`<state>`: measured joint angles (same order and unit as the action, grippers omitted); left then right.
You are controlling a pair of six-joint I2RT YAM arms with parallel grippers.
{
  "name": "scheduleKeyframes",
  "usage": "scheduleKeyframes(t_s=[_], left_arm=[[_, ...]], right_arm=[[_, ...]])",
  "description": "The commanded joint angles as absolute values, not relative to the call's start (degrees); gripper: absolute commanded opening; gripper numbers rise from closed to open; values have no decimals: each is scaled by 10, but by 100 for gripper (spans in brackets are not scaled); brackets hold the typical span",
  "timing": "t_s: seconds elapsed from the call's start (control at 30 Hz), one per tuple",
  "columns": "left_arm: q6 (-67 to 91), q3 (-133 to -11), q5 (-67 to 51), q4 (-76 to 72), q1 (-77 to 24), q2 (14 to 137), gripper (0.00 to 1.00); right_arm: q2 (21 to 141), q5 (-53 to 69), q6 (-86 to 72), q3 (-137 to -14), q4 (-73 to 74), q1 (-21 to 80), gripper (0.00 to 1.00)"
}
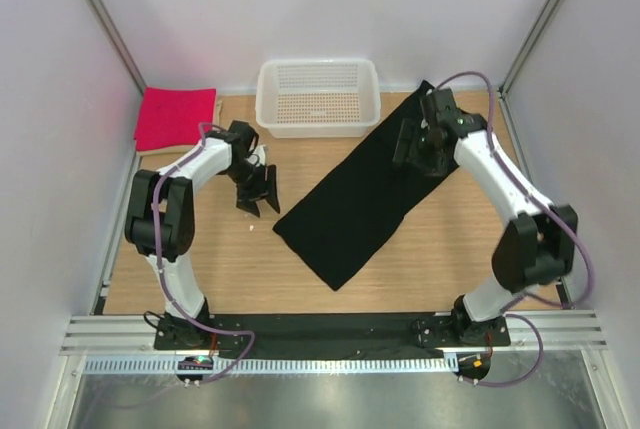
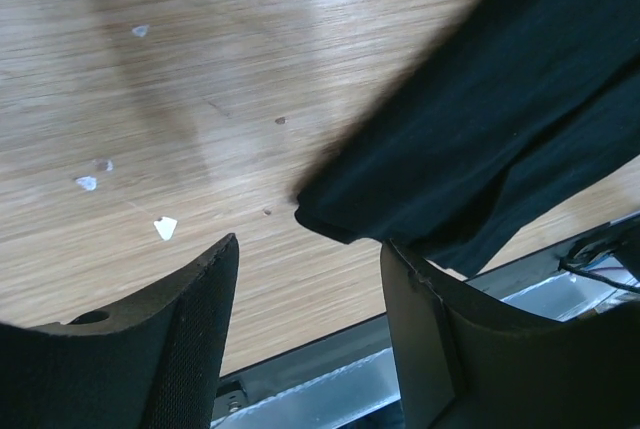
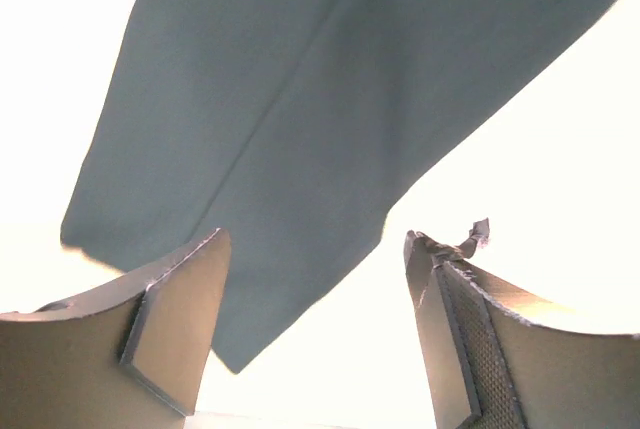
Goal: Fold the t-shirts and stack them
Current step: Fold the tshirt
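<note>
Black shirt (image 1: 360, 194) lies flat mid-table as a long narrow band. Its long axis runs from about half past one, by the basket (image 1: 318, 131), down to half past seven. Which end is the collar I can't tell. Pink shirt (image 1: 175, 117) sits folded at ten o'clock, in the far corner.

I'd say I'm partway through folding the black one: the lengthwise folds look done and the cross folds are not yet made.

My right gripper (image 1: 412, 144) hangs over the far end, jaws wide, nothing in them. My left gripper (image 1: 258, 189) is at nine o'clock of the near end, off the cloth, jaws apart and empty.

The next move, as I see it, is for each to pinch a corner of one short end. Together they carry it along the axis onto the other end, edges matched.
</note>
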<state>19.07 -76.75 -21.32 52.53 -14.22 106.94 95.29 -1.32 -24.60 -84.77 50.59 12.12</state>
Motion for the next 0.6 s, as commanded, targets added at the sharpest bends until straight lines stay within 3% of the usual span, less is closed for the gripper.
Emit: scheduleKeyframes(t_s=[0.0, 0.27, 0.57], left_arm=[[185, -753, -243, 496, -151, 1076, 60], [178, -733, -215, 488, -170, 1081, 60], [184, -746, -173, 477, -188, 1112, 51]], right_arm=[[843, 132, -321, -702, 471, 180, 77], [686, 169, -526, -413, 294, 378, 64], [679, 140, -620, -324, 202, 456, 60]])
